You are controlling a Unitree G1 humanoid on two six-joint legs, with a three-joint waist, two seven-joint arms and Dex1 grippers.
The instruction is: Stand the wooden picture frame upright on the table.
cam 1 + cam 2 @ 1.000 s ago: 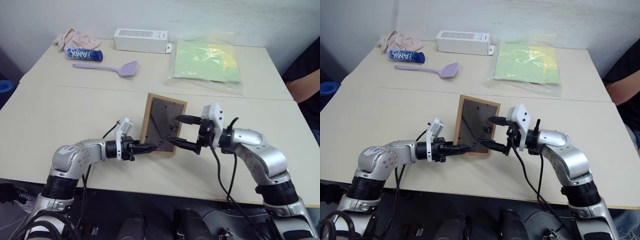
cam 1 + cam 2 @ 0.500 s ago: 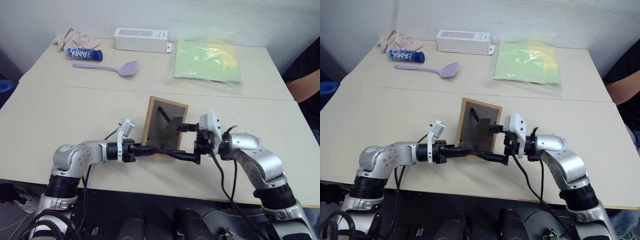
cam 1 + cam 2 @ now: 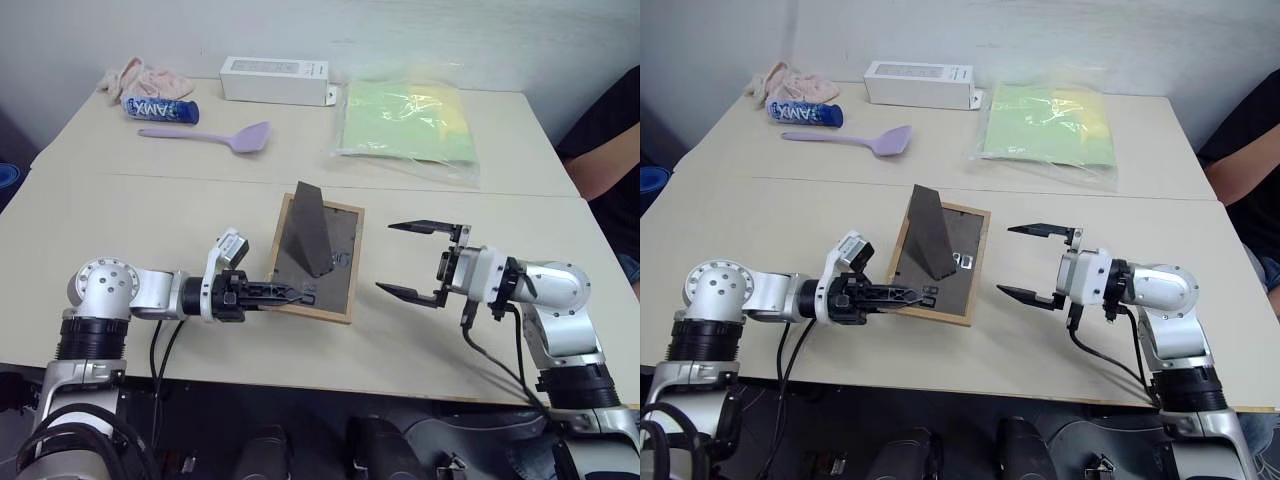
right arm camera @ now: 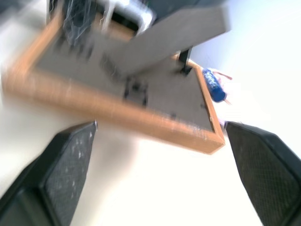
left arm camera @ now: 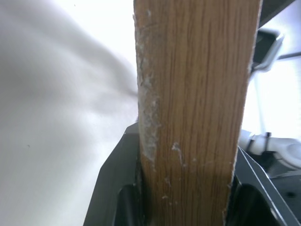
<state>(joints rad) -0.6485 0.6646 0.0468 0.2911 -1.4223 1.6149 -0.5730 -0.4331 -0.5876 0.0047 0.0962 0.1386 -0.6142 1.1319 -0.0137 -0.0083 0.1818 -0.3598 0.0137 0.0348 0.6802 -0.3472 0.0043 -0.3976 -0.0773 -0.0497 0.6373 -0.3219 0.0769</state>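
Note:
The wooden picture frame [image 3: 340, 262] is tilted over the table [image 3: 120, 225], dark backing up, picture side hidden. Its fold-out stand [image 3: 308, 232] sticks up from the backing. My left gripper [image 3: 287, 293] is shut on the frame's near edge; in the left wrist view that light-wood edge [image 5: 193, 103] sits between the black fingers [image 5: 117, 193]. My right gripper [image 3: 386, 258] hangs open to the right of the frame, apart from it, one finger above the other. The right wrist view looks between its fingers [image 4: 70, 165] at the backing and stand [image 4: 164, 35].
At the back of the table are a white box [image 3: 275, 80], a blue tube [image 3: 160, 108], a purple spatula [image 3: 215, 134], a pink cloth [image 3: 135, 75] and a green plastic bag [image 3: 408, 120]. A person's arm [image 3: 610, 150] is at the far right edge.
The right gripper has let go of the stand and drawn away to the right, rolling over. The stand now sticks fully out. The left gripper has rolled with the frame, still gripping it.

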